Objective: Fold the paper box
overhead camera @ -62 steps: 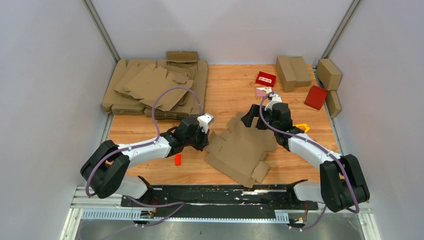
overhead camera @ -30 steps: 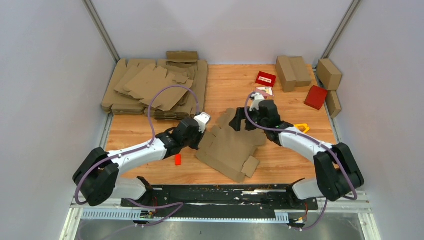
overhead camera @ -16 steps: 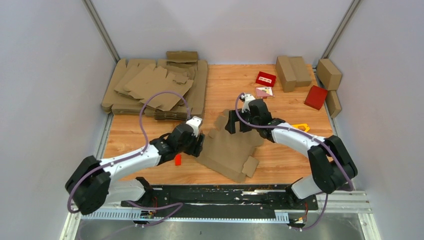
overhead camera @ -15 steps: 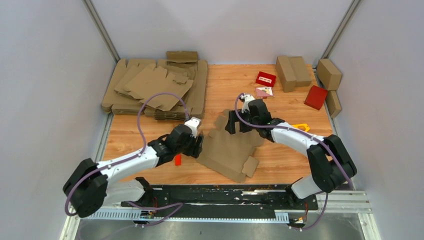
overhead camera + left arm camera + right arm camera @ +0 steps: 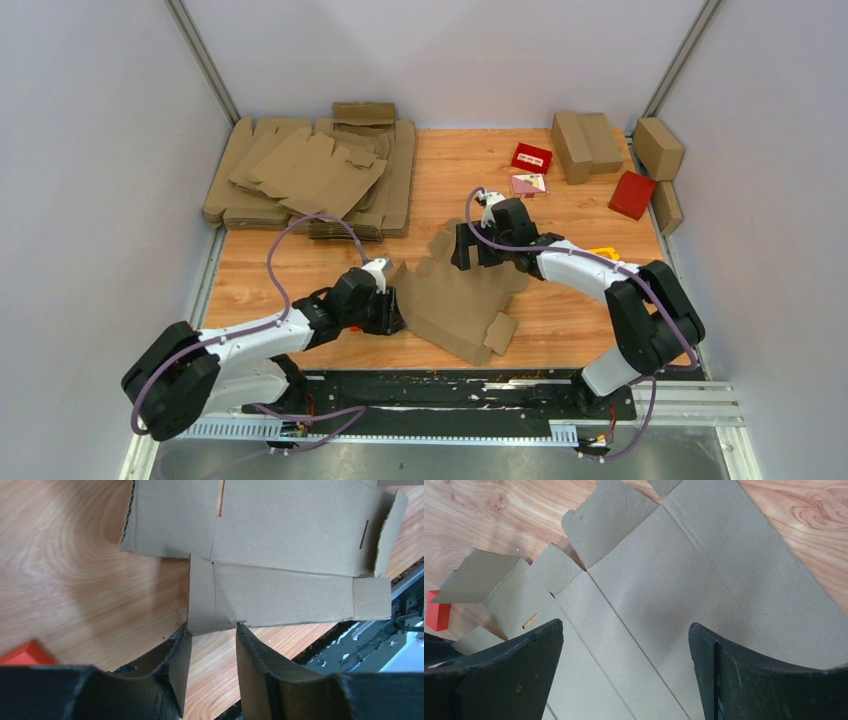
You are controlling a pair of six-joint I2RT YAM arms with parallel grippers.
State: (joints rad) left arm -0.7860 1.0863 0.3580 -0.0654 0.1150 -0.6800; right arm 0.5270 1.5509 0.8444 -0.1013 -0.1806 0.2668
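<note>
We find the paper box (image 5: 460, 300) flat on the desk (image 5: 450, 190), midway across and toward the near edge. The left tool (image 5: 392, 308) sits at its left corner, and the right tool (image 5: 470, 252) hangs over its far part. A stack of sheets (image 5: 310, 180) lies behind on the left. Folded cartons (image 5: 585, 140) and two small boxes (image 5: 531, 157) lie behind on the right.

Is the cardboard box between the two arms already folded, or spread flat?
Spread flat. The paper box lies as a cut-out sheet on the table, its flaps sticking out around the edges.
</note>
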